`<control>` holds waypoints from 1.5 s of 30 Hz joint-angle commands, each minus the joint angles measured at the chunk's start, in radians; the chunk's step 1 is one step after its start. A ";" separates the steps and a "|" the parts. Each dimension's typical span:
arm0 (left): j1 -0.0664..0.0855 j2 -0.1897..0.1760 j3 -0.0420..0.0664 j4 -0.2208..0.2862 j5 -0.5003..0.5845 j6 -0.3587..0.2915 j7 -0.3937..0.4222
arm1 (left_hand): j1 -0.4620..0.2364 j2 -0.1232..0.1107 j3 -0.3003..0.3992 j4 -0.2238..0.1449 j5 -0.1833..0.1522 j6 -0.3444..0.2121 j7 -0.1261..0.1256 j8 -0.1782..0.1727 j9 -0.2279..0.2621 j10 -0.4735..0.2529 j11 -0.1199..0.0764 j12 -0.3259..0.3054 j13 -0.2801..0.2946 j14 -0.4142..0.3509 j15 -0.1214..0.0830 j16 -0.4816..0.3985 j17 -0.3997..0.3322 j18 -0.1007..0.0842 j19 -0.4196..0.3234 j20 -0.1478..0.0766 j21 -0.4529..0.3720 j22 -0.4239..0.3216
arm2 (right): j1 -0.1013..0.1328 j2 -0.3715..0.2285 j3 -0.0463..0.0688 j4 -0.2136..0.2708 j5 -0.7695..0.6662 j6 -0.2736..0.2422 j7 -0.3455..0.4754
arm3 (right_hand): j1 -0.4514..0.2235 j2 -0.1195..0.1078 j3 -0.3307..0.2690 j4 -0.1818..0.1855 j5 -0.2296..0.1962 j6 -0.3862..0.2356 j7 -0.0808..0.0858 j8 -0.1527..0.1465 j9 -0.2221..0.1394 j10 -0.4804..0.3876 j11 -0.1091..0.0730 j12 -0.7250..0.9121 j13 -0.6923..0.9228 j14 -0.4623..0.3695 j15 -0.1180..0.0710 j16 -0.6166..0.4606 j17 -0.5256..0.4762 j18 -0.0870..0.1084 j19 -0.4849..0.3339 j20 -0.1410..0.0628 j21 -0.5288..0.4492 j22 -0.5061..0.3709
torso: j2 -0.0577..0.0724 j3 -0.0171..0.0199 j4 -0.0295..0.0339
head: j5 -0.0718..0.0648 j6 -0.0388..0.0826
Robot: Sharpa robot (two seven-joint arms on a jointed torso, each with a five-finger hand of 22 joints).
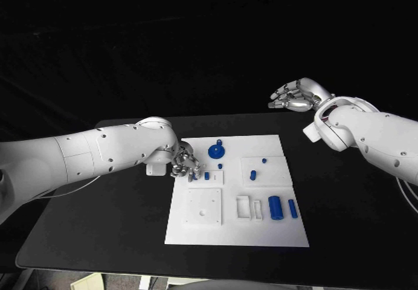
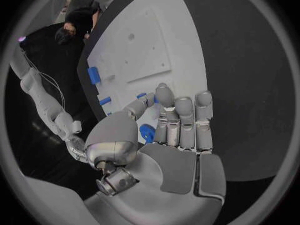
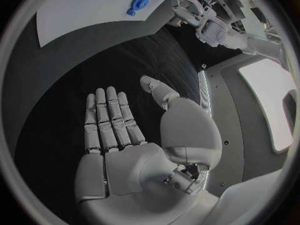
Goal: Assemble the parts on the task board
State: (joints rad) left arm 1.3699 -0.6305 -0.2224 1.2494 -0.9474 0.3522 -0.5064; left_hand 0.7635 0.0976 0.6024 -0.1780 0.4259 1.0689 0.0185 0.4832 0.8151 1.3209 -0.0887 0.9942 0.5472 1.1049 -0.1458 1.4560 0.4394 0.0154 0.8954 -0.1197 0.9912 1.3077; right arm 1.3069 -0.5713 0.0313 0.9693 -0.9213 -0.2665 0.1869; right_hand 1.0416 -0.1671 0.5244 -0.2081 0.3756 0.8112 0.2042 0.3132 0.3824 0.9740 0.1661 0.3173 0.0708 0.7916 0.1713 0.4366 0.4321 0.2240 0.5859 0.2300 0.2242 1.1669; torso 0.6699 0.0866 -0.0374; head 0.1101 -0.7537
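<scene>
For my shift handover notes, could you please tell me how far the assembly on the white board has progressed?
It looks early. The white task board has several small blue parts lying loose, including a blue cylinder and a blue gear-like piece. The left hand is down at the board's edge beside a small blue peg; whether it grips anything is unclear. The right hand hovers open, off the board.

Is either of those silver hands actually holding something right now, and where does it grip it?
Right hand holds nothing; its fingers lie open in the right wrist view. Whether the left hand, at the task board's edge beside a small blue part, grips it cannot be told.
</scene>
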 commanded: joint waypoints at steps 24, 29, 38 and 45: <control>-0.012 0.004 -0.010 0.014 -0.112 -0.008 -0.024 | -0.006 -0.109 0.096 -0.014 -0.220 -0.059 0.028 -0.118 -0.019 0.003 0.025 0.000 -0.005 0.026 -0.022 -0.006 -0.007 0.004 0.017 -0.141 -0.003 0.010 | -0.002 -0.001 0.000 0.004 -0.001 0.013 0.012 | -0.005 0.002 -0.005 -0.001 0.006 -0.010 0.000 0.003 -0.002 0.008 -0.002 -0.008 -0.002 0.002 0.003 0.005 -0.003 -0.013 0.006 0.002 -0.007 0.002 | 0.000 0.0000 0.0000 | -0.003 -0.002; -0.012 -0.006 -0.010 0.017 -0.112 -0.020 -0.028 | -0.041 -0.190 0.085 0.047 -0.309 -0.097 0.043 -0.160 -0.044 -0.001 0.037 -0.001 -0.005 0.023 -0.012 -0.011 -0.010 0.008 0.016 -0.136 -0.009 0.008 | -0.003 -0.002 0.000 0.004 -0.001 0.012 0.011 | -0.005 0.002 -0.005 -0.001 0.007 -0.010 0.000 0.003 -0.002 0.008 -0.002 -0.008 -0.002 0.002 0.003 0.005 -0.003 -0.013 0.007 0.002 -0.008 0.002 | 0.000 -0.0003 -0.0005 | -0.003 -0.001; -0.013 -0.024 -0.009 0.022 -0.099 -0.036 -0.027 | -0.057 -0.321 0.110 0.143 -0.377 -0.132 0.057 -0.195 -0.066 -0.013 0.050 0.001 -0.002 0.014 0.001 -0.013 -0.011 0.020 0.015 -0.123 -0.014 0.008 | -0.004 -0.002 0.000 0.004 -0.001 0.011 0.011 | -0.006 0.001 -0.006 -0.001 0.007 -0.012 0.000 0.002 -0.002 0.008 -0.001 -0.009 -0.002 0.002 0.003 0.005 -0.004 -0.013 0.006 0.002 -0.009 0.003 | 0.000 -0.0003 -0.0003 | -0.006 -0.001; -0.013 -0.043 -0.007 0.031 -0.051 -0.054 -0.026 | -0.051 -0.339 0.111 0.174 -0.377 -0.130 0.058 -0.197 -0.069 -0.014 0.051 0.003 -0.001 0.014 0.002 -0.012 -0.010 0.023 0.013 -0.119 -0.013 0.010 | -0.004 -0.002 0.000 0.003 -0.001 0.011 0.011 | -0.006 0.001 -0.006 -0.001 0.007 -0.013 0.001 0.002 -0.003 0.007 -0.001 -0.009 -0.002 0.001 0.004 0.005 -0.005 -0.013 0.006 0.002 -0.009 0.003 | 0.000 -0.0002 -0.0002 | -0.007 0.000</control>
State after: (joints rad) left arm 1.3631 -0.6732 -0.2267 1.2762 -1.0267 0.3159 -0.5108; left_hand 0.7099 -0.2319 0.7132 -0.0088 0.0511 0.9398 0.0660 0.2815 0.7513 1.3040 -0.0412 0.9942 0.5453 1.1181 -0.1526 1.4449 0.4287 0.0310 0.9062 -0.1232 0.9794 1.3073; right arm 1.3033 -0.5734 0.0313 0.9710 -0.9212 -0.2655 0.1874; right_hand 1.0416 -0.1671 0.5245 -0.2081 0.3796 0.8042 0.2040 0.3132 0.3808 0.9740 0.1661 0.3134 0.0703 0.7916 0.1713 0.4366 0.4285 0.2240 0.5859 0.2300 0.2205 1.1687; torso 0.6699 0.0861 -0.0374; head 0.1035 -0.7539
